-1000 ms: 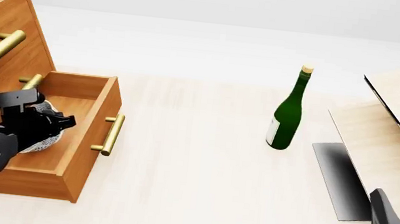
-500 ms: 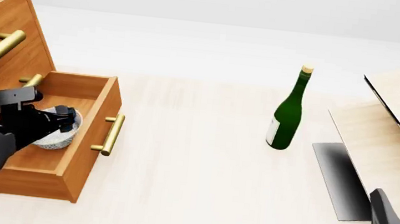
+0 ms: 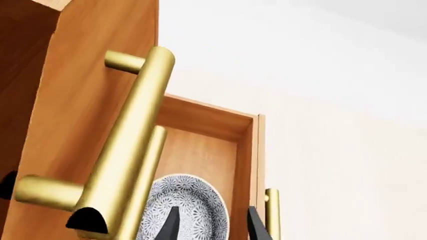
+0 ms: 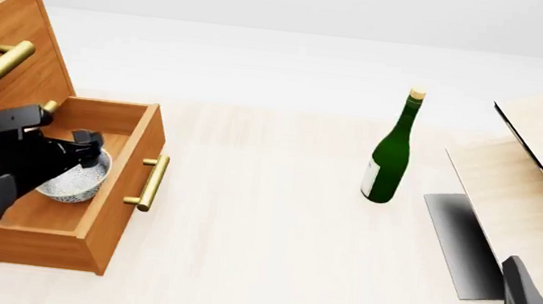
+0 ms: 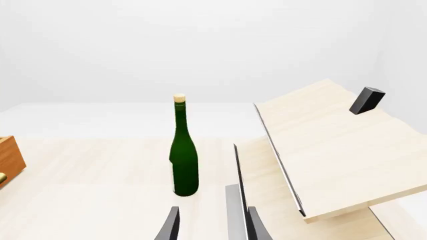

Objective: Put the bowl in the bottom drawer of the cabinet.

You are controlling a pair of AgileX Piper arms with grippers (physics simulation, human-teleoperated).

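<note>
From the left wrist we see our left gripper [image 3: 210, 225] released, fingertips parted above the speckled bowl [image 3: 190, 205] lying in the bottom drawer [image 3: 247, 165]. From the front, the drawer stands pulled out of the cabinet [image 4: 10, 41], with bare pale table [image 4: 263, 234] beside it. From the right wrist, our right gripper [image 5: 212, 225] is spread, empty, before a green bottle [image 5: 184, 160]

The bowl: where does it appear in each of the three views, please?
Front view: bowl inside the open bottom drawer, at the left, beside the left gripper.
Left wrist view: bowl low in the picture, behind the fingertips.
Right wrist view: not in it.
Shared landmark: the drawer's gold handle.
</note>
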